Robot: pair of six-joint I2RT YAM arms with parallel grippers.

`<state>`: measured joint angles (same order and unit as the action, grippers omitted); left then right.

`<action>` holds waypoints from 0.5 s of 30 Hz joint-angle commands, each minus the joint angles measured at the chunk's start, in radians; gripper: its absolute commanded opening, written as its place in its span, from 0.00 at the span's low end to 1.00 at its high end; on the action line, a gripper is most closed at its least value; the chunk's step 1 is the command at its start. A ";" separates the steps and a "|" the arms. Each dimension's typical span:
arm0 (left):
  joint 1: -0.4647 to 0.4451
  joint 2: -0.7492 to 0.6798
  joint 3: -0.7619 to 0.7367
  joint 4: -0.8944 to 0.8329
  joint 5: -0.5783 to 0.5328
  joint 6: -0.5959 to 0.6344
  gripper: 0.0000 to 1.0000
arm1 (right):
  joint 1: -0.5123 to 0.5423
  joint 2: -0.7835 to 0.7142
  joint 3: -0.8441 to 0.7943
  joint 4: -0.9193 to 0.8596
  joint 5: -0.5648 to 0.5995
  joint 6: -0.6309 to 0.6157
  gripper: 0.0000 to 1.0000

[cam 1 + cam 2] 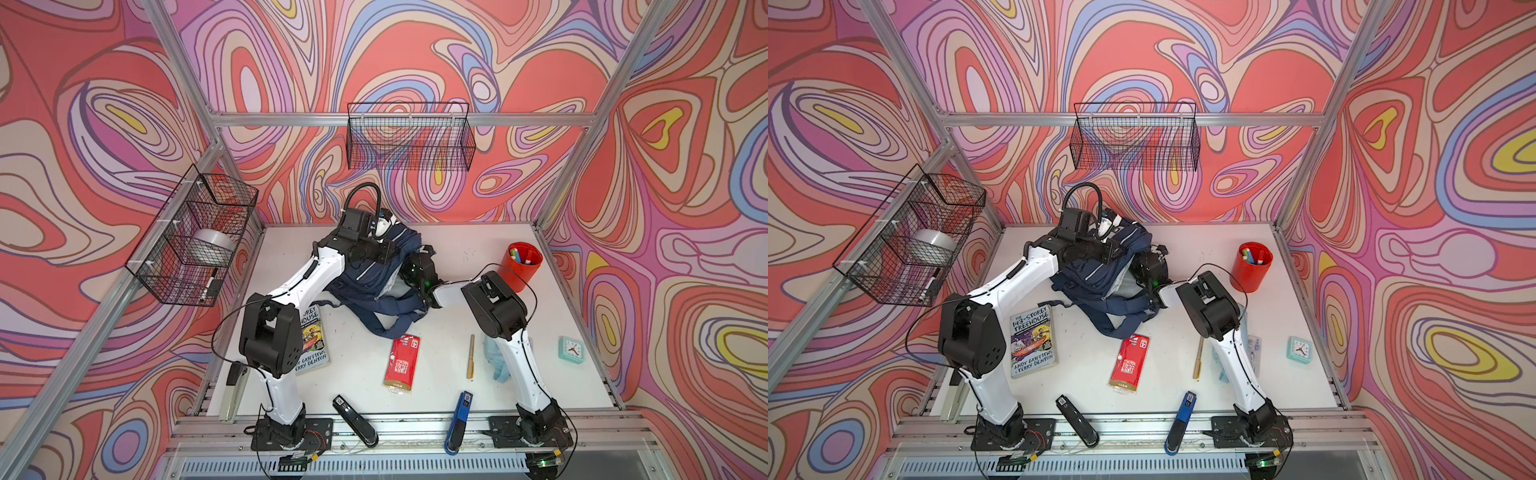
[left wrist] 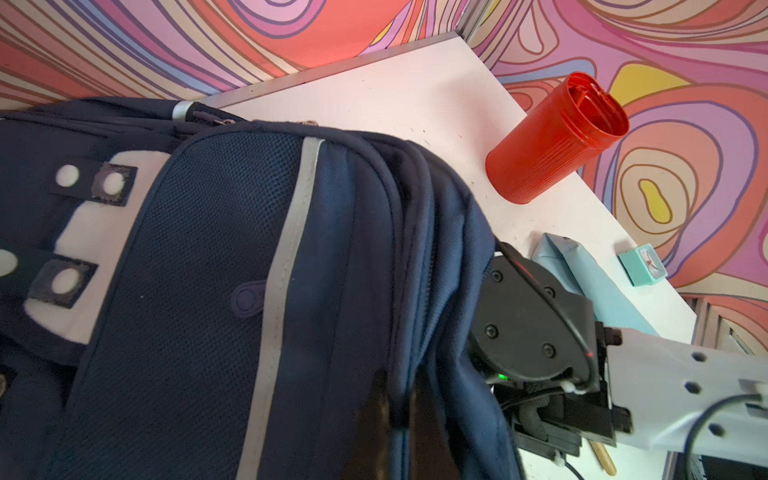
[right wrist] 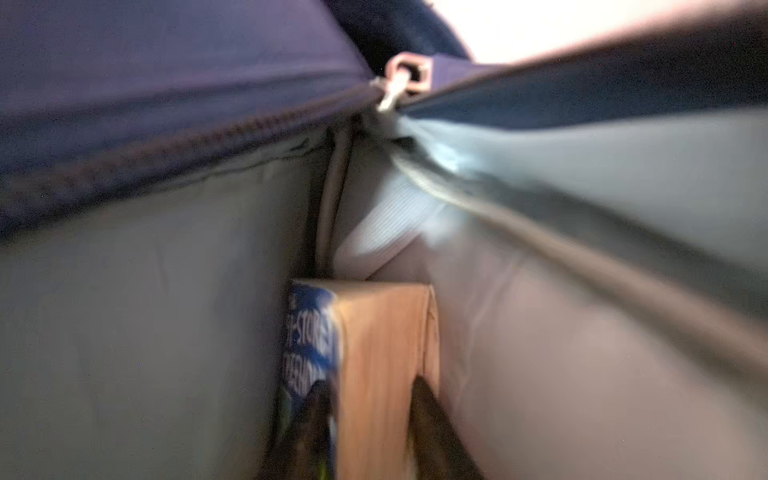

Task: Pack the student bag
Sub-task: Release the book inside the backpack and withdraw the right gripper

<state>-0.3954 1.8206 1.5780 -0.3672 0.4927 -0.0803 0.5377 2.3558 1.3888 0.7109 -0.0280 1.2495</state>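
swirly walls, white table (image 1: pixel 457 257), left gripper (image 2: pixel 401 432) pinching student bag (image 1: pixel 361 282), right gripper (image 3: pixel 370 432) state unclear

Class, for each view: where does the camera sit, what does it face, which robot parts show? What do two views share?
Top views: high in front, looking down on table; left arm, right arm show.
Left wrist: outside student bag, facing red cup; right arm shows.
Right wrist: inside bag, facing book; fingertips show.
Shared: that cup, in both top views too.
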 commanded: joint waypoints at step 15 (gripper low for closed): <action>0.017 -0.030 0.016 -0.048 -0.073 -0.045 0.12 | -0.194 -0.594 -0.229 -0.811 -0.235 -0.547 0.84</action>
<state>-0.3916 1.8183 1.5791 -0.4053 0.4438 -0.1081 0.3286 1.8339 1.1336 0.1528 -0.2607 0.8841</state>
